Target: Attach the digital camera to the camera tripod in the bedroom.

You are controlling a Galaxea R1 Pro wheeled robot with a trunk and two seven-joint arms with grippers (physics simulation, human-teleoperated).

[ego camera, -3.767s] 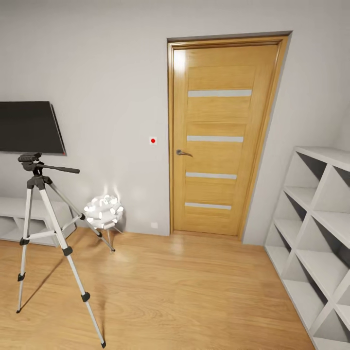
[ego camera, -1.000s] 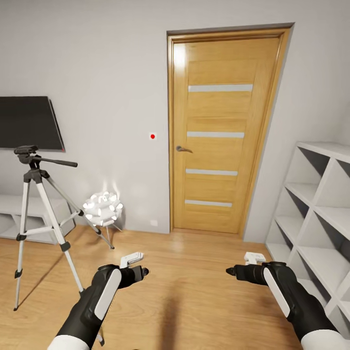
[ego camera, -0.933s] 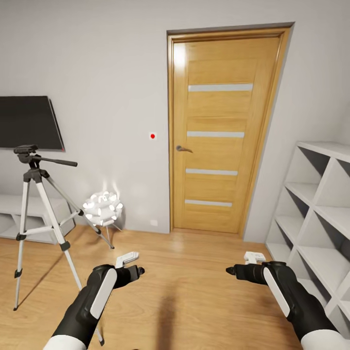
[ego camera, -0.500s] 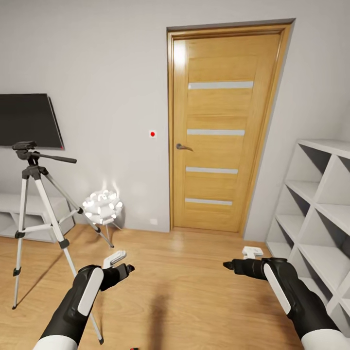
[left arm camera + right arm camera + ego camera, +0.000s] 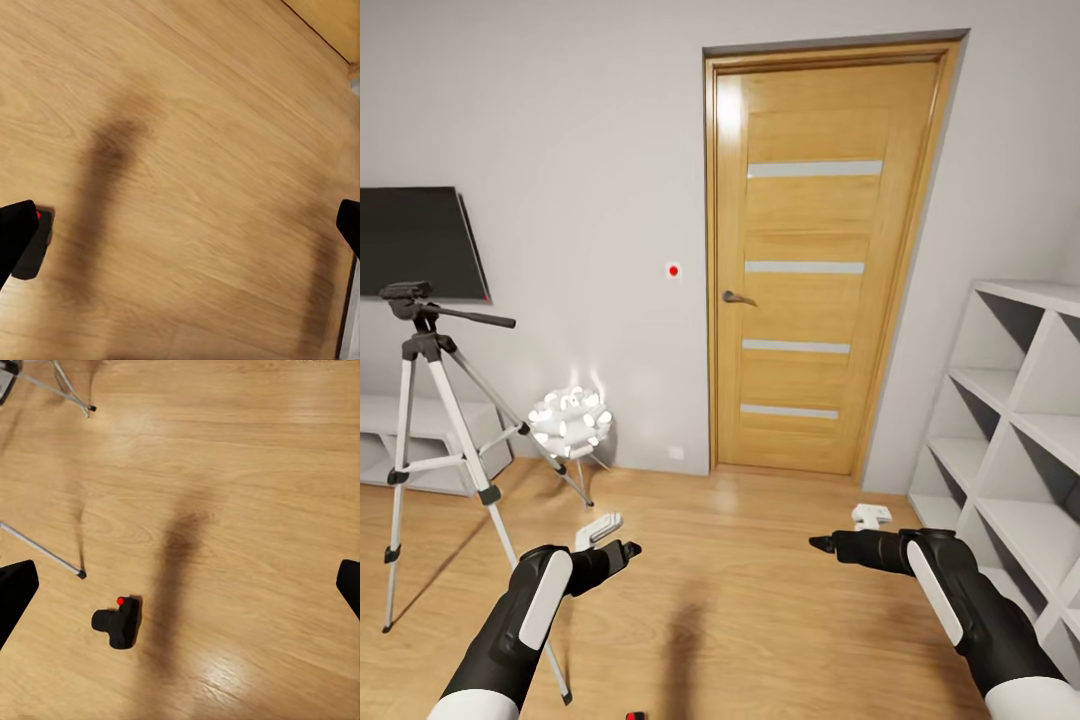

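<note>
Wood floor (image 5: 760, 600) all around, and both pincers hang released over it, left pincer (image 5: 622, 553), right pincer (image 5: 830, 546). Digital camera (image 5: 118, 622) lies on the floor near the robot, close to a camera tripod (image 5: 422, 400) foot. Tripod stands far left, by the spiky-ball lamp (image 5: 569, 424).

Bare wood floor (image 5: 760, 600) lay open ahead of both arms, from the pincers to the closed door (image 5: 815, 270). The left pincer (image 5: 622, 552) and the right pincer (image 5: 822, 545) hung above it with their fingers spread wide and nothing between them. On the left the camera tripod (image 5: 435, 440) stood with legs splayed; its nearest leg (image 5: 520, 580) slanted down just beside the left forearm. The digital camera (image 5: 118, 622) lay alone on the floor, near that leg's foot (image 5: 81, 574). A cube shelf (image 5: 1020, 440) walled the right side, close to the right arm.
</note>
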